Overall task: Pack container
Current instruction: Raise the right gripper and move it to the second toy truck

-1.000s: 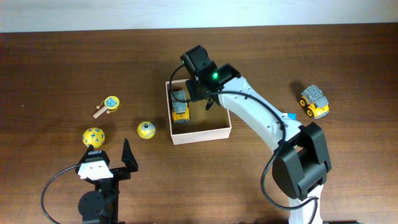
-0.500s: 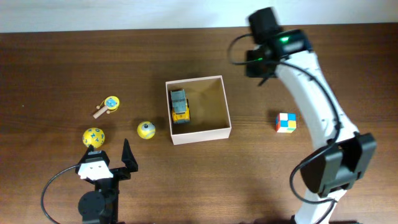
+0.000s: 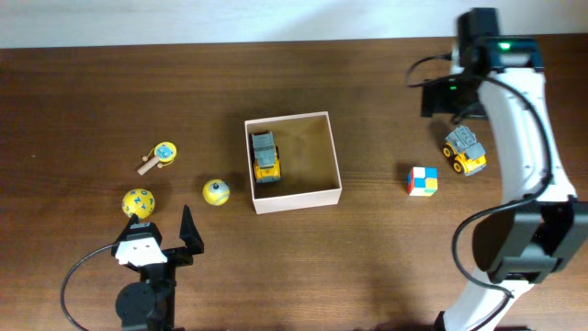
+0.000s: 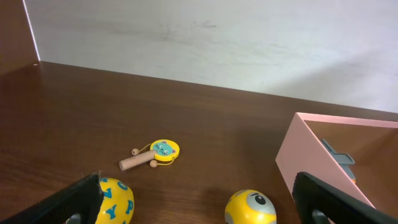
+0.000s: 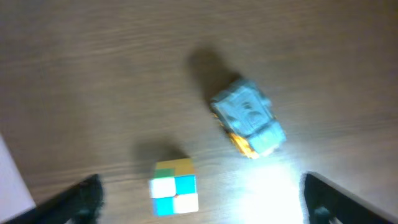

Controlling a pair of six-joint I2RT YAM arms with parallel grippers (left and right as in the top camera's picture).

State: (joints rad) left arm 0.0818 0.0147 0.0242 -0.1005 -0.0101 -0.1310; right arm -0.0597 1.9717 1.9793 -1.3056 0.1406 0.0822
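Container (image 3: 299,197) sits mid-table (image 3: 92,92), open side up, with one yellow-grey truck (image 3: 265,156) inside along its left wall. Colour cube (image 3: 422,180) lies on the wood to its right, and second truck (image 3: 465,150) is further right. Right gripper (image 3: 448,99) hovers just beyond that truck, jaws spread wide, nothing held. Left of the container are eyed yellow ball (image 3: 215,192), lettered yellow ball (image 3: 139,202) and handled toy drum (image 3: 158,157). Left gripper (image 4: 199,208) is at the near edge, jaws spread, empty.

Far right side: right arm (image 3: 525,138) stretched out, wrist pointing down. The right gripper (image 5: 202,199) has its jaws spread wide with nothing between them. Near left: left arm (image 3: 142,285) folded low. The left gripper (image 4: 202,202) has its jaws wide apart, empty.
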